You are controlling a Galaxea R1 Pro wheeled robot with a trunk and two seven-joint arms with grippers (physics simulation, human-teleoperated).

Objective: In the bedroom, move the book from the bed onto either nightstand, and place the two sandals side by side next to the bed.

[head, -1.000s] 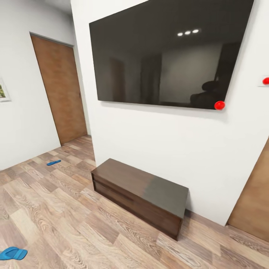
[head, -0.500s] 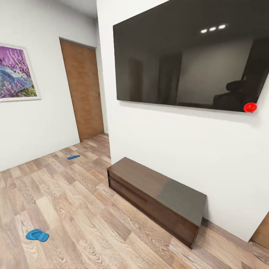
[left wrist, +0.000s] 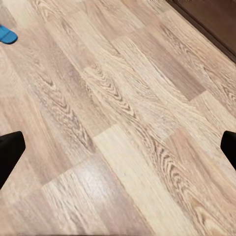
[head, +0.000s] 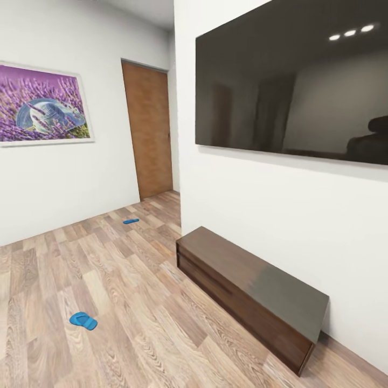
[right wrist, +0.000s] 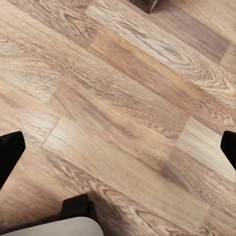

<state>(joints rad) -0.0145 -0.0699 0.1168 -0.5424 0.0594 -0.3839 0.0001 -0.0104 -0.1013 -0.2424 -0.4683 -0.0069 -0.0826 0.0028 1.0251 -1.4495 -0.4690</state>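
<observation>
**Head view: two blue sandals lie apart on a plank floor**

Head view looks across a floor [head: 134, 302] of brown wood-grain planks with strong swirling figure. Nearest, toward the left, the near sandal [head: 83, 320] lies flat on the planks: bright blue, flat-soled, with a thong strap arching over it. To its right a long low cabinet [head: 248, 291] stands against a white wall [head: 258, 205]; it is a dark brown wooden box with a horizontal seam along its front, and part of its top is a smooth grey panel. Above it a large flat black screen [head: 291, 86] hangs on the wall, its glossy face reflecting ceiling lights. Farther back, well apart from the first, the far sandal [head: 130, 221] rests on the floor near a plain brown wooden door [head: 150, 129]. On the left wall hangs a white-framed picture [head: 43, 105] of purple flowers.

Left wrist view has the left hand [left wrist: 118, 152] spread wide, its two black fingertips at opposite edges over bare planks, with a blue sandal and a dark cabinet edge at the corners. Right wrist view has the right hand [right wrist: 118, 152] likewise spread wide, over planks, with a pale grey rounded part of the robot beneath.
</observation>
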